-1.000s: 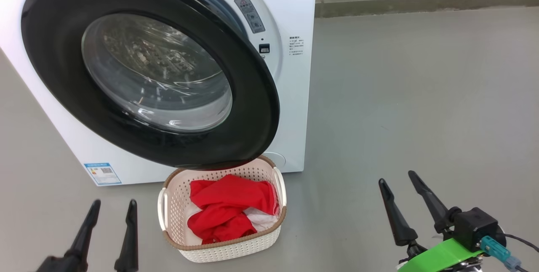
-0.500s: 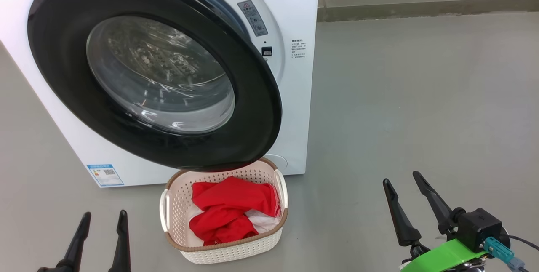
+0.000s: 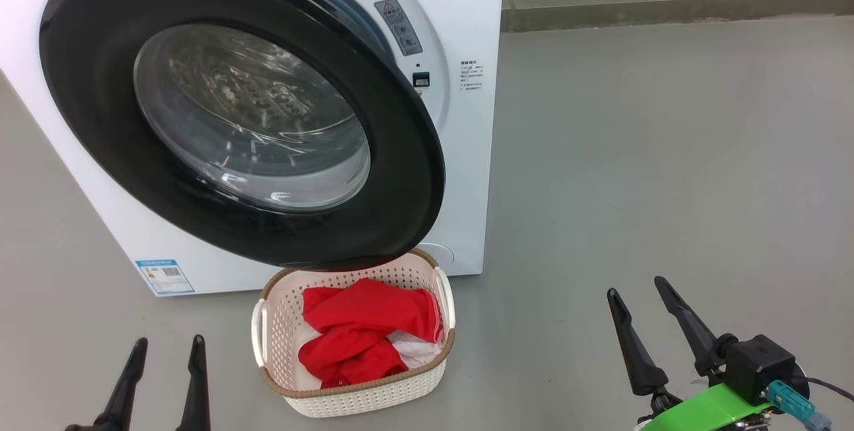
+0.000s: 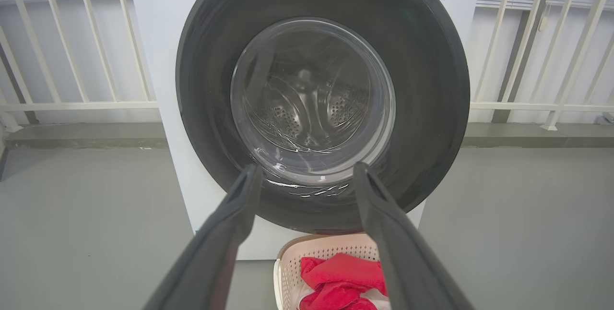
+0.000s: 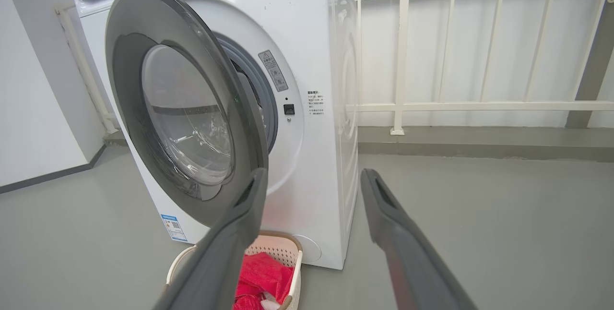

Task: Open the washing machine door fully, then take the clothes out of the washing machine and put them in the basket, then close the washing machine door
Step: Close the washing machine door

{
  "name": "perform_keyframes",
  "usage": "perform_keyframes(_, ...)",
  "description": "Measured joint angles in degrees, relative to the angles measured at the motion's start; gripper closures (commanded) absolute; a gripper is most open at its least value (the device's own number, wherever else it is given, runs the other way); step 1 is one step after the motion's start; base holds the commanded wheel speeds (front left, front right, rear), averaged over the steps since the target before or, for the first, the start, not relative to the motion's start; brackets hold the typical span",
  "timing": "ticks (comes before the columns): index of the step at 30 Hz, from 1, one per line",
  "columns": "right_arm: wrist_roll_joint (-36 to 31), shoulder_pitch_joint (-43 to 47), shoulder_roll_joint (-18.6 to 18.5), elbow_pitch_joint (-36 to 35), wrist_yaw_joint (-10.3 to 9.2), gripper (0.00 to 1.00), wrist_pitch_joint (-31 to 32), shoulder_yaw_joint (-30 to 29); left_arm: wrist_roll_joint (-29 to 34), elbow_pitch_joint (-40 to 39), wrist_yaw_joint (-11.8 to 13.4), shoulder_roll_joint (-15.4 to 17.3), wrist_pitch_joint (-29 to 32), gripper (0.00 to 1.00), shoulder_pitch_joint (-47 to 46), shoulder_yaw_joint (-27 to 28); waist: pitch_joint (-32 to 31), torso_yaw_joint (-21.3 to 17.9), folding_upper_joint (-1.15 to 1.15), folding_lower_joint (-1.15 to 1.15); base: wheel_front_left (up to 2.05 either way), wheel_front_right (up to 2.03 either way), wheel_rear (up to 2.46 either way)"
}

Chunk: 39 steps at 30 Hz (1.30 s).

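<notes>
Clothes (image 3: pixel 363 331) lie in the basket (image 3: pixel 360 387), so my left gripper (image 3: pixel 168 341) and right gripper (image 3: pixel 635 286) stand wide, empty. Door (image 3: pixel 93 117) hangs ajar; closing it comes next, I reckon.

— What is everything carried by?
— A smooth grey floor (image 3: pixel 667 151), by which the whole scene is borne.
— What is set directly on it?
— The washing machine (image 3: pixel 467 171) is stood on it at the left. The basket (image 3: pixel 360 399) is placed on it just in front of the machine's lower front.
— And at the back?
— The floor is bounded there by a low raised kerb (image 3: pixel 667 11).
</notes>
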Motion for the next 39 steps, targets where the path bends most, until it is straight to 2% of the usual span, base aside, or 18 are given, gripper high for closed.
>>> perform_keyframes(5, 0.0, -0.01, -0.01, 0.0, 0.0, 0.0, 0.0, 0.2, 0.46, 0.58, -0.1, -0.02, 0.0, 0.0, 0.0, 0.22, 0.18, -0.08, 0.0, 0.0, 0.0, 0.0, 0.0)
perform_keyframes(6, 0.0, -0.01, -0.03, 0.0, 0.0, 0.14, 0.0, 0.31, 0.46, 0.74, -0.42, -0.02, 0.0, 0.0, 0.0, 0.23, 0.25, -0.04, 0.0, 0.0, 0.0, 0.0, 0.0)
perform_keyframes(7, 0.0, -0.01, -0.11, 0.03, 0.0, 0.55, 0.0, 0.54, 0.47, 0.85, -0.56, -0.03, 0.0, 0.0, -0.01, 0.21, 0.32, 0.03, 0.0, 0.0, 0.0, 0.0, 0.0)
perform_keyframes(9, 0.14, -0.06, -0.41, 0.34, 0.0, 0.92, 0.0, 1.72, 0.48, 1.01, -0.57, -0.08, 0.0, 0.0, -0.02, 0.21, 0.49, 0.27, 0.0, 0.0, 0.0, 0.0, 0.0)
perform_keyframes(10, 0.24, -0.07, -0.54, 0.57, 0.0, 1.0, 0.0, 2.4, 0.55, 1.04, -0.58, -0.09, 0.0, 0.0, -0.03, 0.19, 0.6, 0.42, 0.0, 0.0, 0.0, 0.0, 0.0)
perform_keyframes(13, 0.62, -0.43, -1.31, 1.11, 0.0, 1.0, 0.0, 4.01, 1.58, 1.04, -0.59, -0.19, 0.0, 0.0, -0.04, 0.03, 1.0, 1.03, 0.0, 0.0, 0.0, 0.0, 0.0)
perform_keyframes(17, 2.44, -5.19, -2.13, 2.64, 0.0, 1.0, 0.0, 6.78, 1.9, 0.9, -1.0, -0.41, 0.0, 0.0, -0.16, -0.55, 1.94, 2.26, 0.0, 0.0, 0.0, 0.0, 0.0)
perform_keyframes(23, 4.52, -12.02, -3.12, 8.08, 0.0, 1.0, 0.0, 12.9, 1.8, 0.48, -1.08, -0.55, 0.0, 0.0, -0.29, -1.32, 3.09, 4.38, 0.0, 0.0, 0.0, 0.0, 0.0)
perform_keyframes(33, 10.57, -29.06, -4.35, 17.9, 0.01, 1.0, 0.0, 23.79, 1.13, -1.31, -1.51, -1.07, 0.0, 0.0, -4.14, -4.3, 7.39, 7.22, 0.0, 0.0, 0.0, 0.0, 0.0)
perform_keyframes(39, 11.63, -37.66, -6.04, 21.85, 0.01, 1.0, 0.0, 25.95, -0.16, -1.91, -1.53, -1.58, -0.01, 0.0, -7.54, -7.0, 11.18, 9.34, 0.0, 0.0, 0.0, 0.0, 0.0)
